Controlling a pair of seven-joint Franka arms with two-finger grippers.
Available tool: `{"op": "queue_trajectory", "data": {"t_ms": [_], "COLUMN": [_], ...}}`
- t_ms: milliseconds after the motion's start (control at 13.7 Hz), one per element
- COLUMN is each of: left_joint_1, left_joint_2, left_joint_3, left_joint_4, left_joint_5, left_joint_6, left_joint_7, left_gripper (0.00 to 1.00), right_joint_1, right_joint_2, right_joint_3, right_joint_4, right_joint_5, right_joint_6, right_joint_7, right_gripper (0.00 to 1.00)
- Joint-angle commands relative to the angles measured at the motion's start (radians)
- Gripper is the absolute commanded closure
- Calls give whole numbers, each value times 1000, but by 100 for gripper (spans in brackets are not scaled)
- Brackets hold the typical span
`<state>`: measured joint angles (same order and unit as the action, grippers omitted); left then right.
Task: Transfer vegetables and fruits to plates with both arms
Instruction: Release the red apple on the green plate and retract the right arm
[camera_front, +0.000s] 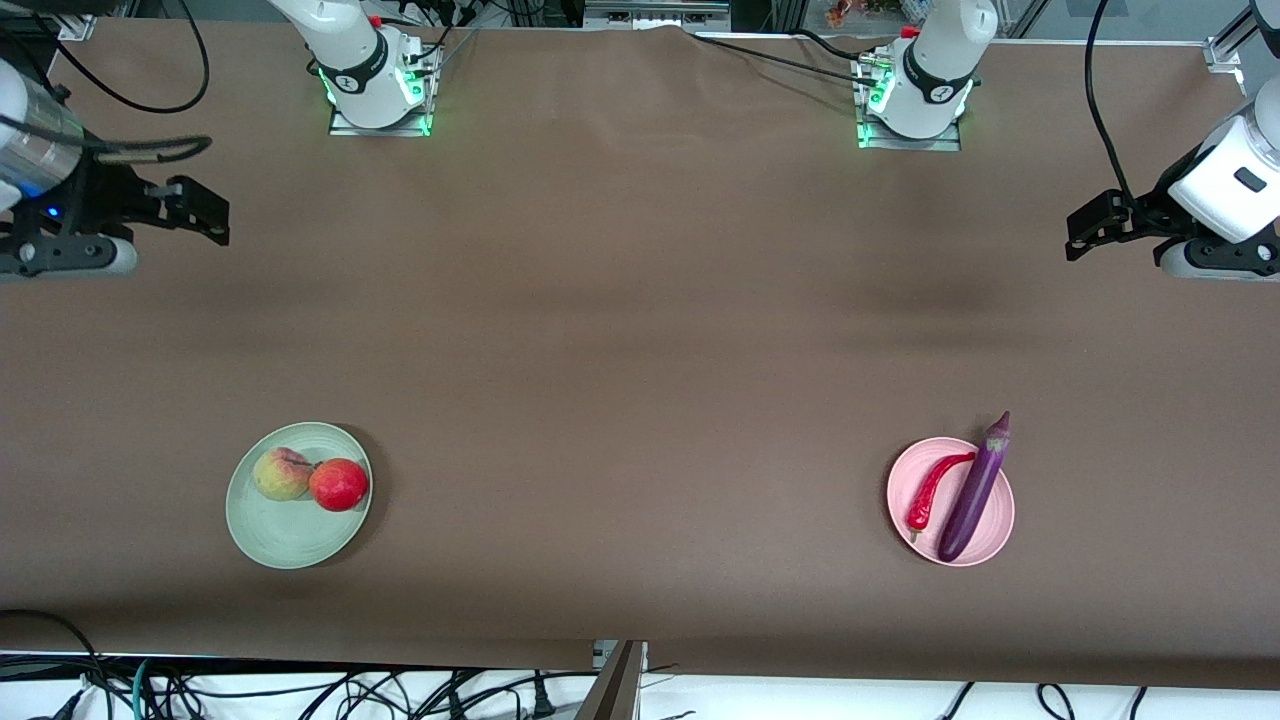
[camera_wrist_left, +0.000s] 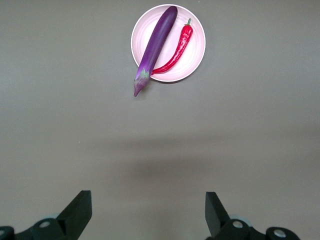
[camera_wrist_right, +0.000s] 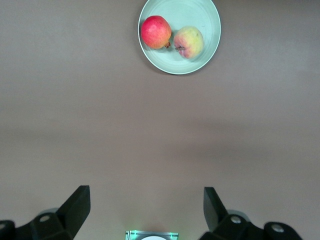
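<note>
The purple eggplant and the red chili pepper lie side by side on the pale pink plate, toward the left arm's end of the table. The eggplant's stem end sticks out over the rim. The peach and the round red fruit rest touching each other on the pale green plate, toward the right arm's end. My left gripper hangs open and empty over bare table, well away from the pink plate. My right gripper likewise stands open and empty, apart from the green plate.
A brown cloth covers the table. The right arm's base and the left arm's base stand at the edge farthest from the front camera. Cables and a metal bracket lie past the nearest edge.
</note>
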<state>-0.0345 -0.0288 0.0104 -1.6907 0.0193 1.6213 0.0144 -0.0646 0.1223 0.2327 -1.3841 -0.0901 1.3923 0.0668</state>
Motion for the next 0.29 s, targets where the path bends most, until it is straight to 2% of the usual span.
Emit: {"op": "queue_trajectory", "data": {"t_ms": [0, 220], "left_joint_1": [2, 2], "left_joint_2": [29, 46], "left_joint_3": [-6, -6], "left_joint_4": [43, 66], "left_joint_5": [4, 4], "left_joint_6": [-26, -26], "left_joint_7": [-10, -7], "left_gripper": [0, 0], "right_joint_1": [-12, -17], "right_joint_2": [-17, -9], "right_joint_3": [1, 0], "right_joint_4": [-41, -26], "right_joint_5": [18, 17], "right_joint_6": [1, -19], "right_joint_7": [-5, -7], "right_gripper": [0, 0]}}
